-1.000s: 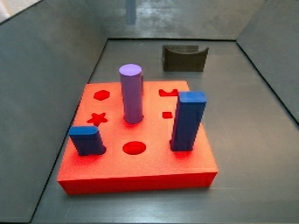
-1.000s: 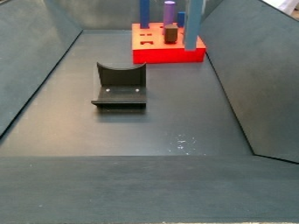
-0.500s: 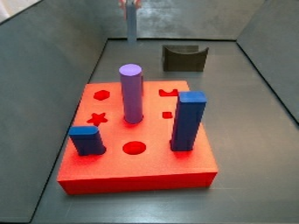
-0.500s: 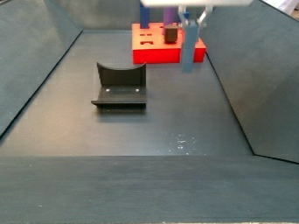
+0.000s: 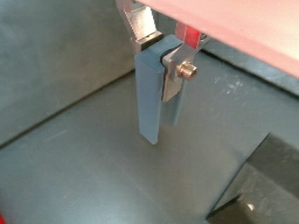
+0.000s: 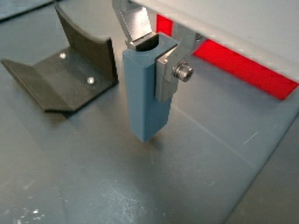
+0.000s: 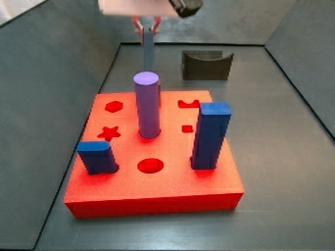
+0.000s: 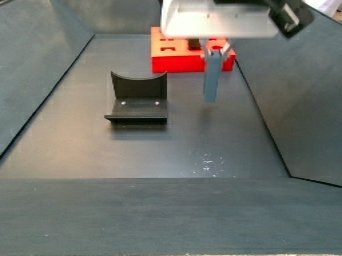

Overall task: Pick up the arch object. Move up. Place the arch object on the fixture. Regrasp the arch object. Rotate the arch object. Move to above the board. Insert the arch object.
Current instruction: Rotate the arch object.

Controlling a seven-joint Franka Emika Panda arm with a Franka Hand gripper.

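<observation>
My gripper (image 7: 147, 22) is shut on the top end of the arch object (image 7: 147, 51), a slim pale grey-blue bar hanging upright above the floor. In a side view the gripper (image 8: 214, 42) holds the arch object (image 8: 213, 76) between the red board (image 8: 185, 62) and the dark fixture (image 8: 136, 98), off to the fixture's side. Both wrist views show silver fingers (image 5: 177, 68) clamping the arch object (image 5: 155, 98); the gripper (image 6: 156, 52) holds the arch object (image 6: 147, 96) next to the fixture (image 6: 65, 66). The board (image 7: 170, 194) has star, circle and arch holes.
A purple cylinder (image 7: 147, 103) and two darker blue pegs (image 7: 210, 135) (image 7: 94, 157) stand in the board. Sloping grey walls (image 8: 40, 80) enclose the dark floor (image 8: 174, 150) on both sides. A red strip of the board (image 6: 239, 66) shows behind the bar.
The gripper has come down into both side views with the arch object in it; a second ago only the bar's lower part showed.
</observation>
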